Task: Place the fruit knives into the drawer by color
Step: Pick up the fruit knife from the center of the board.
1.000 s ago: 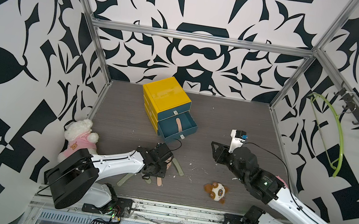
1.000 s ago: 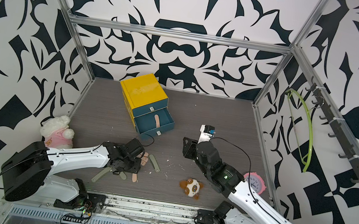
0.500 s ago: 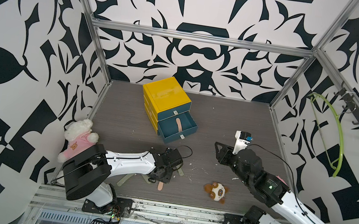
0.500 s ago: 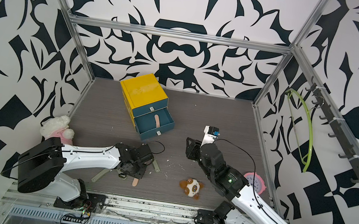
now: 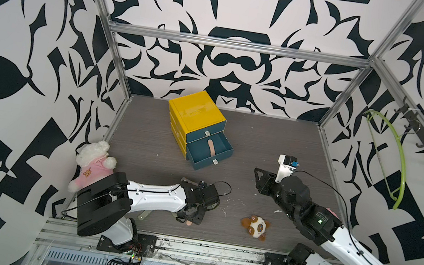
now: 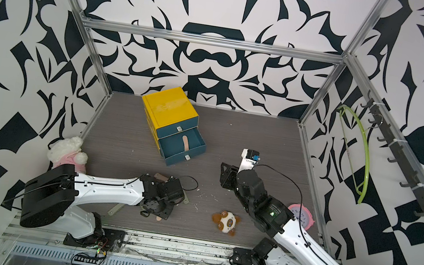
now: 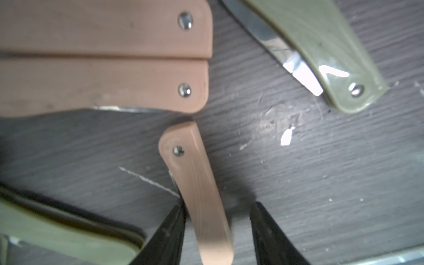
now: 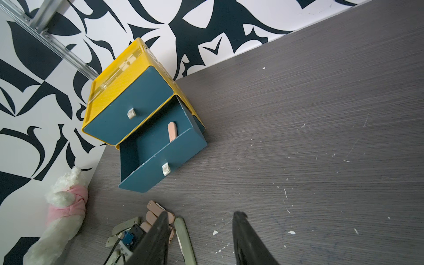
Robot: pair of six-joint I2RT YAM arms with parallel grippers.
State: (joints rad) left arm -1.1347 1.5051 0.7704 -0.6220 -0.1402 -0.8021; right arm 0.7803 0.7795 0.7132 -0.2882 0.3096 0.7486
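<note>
A peach-pink fruit knife (image 7: 195, 183) lies on the table between the fingers of my left gripper (image 7: 219, 205). One finger touches it and the other stands apart, so the gripper is open. Two more peach knives (image 7: 103, 85) and olive green ones (image 7: 321, 50) lie close by. In both top views the left gripper (image 5: 193, 218) is low over this pile. The yellow cabinet (image 5: 196, 113) has its middle drawer (image 5: 205, 164) pulled out with a peach knife (image 5: 211, 148) inside. My right gripper (image 8: 201, 214) hangs open and empty above the table, right of the drawer (image 8: 160, 165).
A white plush bear in pink (image 5: 95, 163) leans by the left wall. A small brown-and-white plush toy (image 5: 255, 226) lies between the arms. A pink clock (image 6: 301, 215) sits behind the right arm. A green hanger (image 5: 395, 168) hangs on the right wall.
My left gripper has shifted right and toward the front over the knife pile. The right arm has drifted slightly right. The drawer has not moved.
</note>
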